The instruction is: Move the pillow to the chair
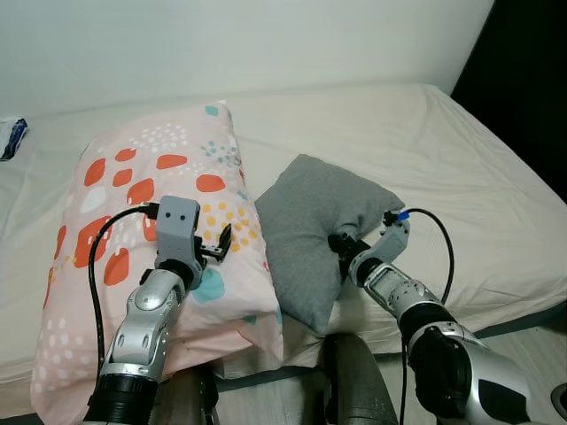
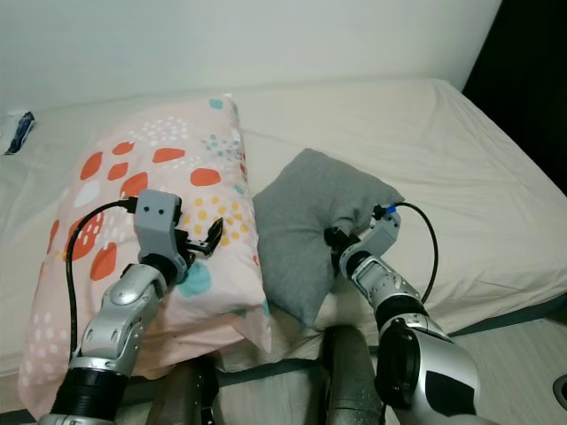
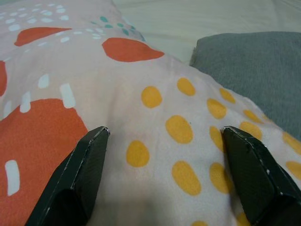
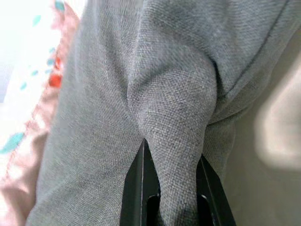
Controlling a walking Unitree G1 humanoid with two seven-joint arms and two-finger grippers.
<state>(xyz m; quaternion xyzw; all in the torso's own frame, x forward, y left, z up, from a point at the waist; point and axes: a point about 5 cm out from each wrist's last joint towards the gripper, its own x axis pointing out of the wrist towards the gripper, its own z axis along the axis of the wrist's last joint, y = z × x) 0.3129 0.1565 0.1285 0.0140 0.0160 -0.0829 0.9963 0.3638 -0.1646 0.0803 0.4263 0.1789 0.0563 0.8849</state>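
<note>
Cream sheets cover the bed [image 1: 461, 168] that runs from the robot's feet back to a pale wall. Nearest, at the bed's front edge, both silver arms reach forward over the mattress. The left gripper [image 3: 164, 141] hovers over the big pink pillow [image 1: 133, 177] with orange, yellow and teal spots, its black fingers [image 3: 82, 174] spread wide apart above the fabric, near the pillow's right-hand side. Whether the tips touch the cloth I cannot tell. Just beside that pillow, touching its edge, lies the small grey pillow [image 1: 314, 221], tilted with one corner hanging toward the bed's front. The right gripper [image 1: 343, 243] is pushed into its right side, and the wrist view shows the fingers [image 4: 136, 188] pinched on a bunched fold of the grey cloth. A black cable loops from each wrist. Farther back, the sheet lies bare up to the wall, with a small blue-and-white thing [image 1: 11, 137] at the far left edge, too small to make out.
</note>
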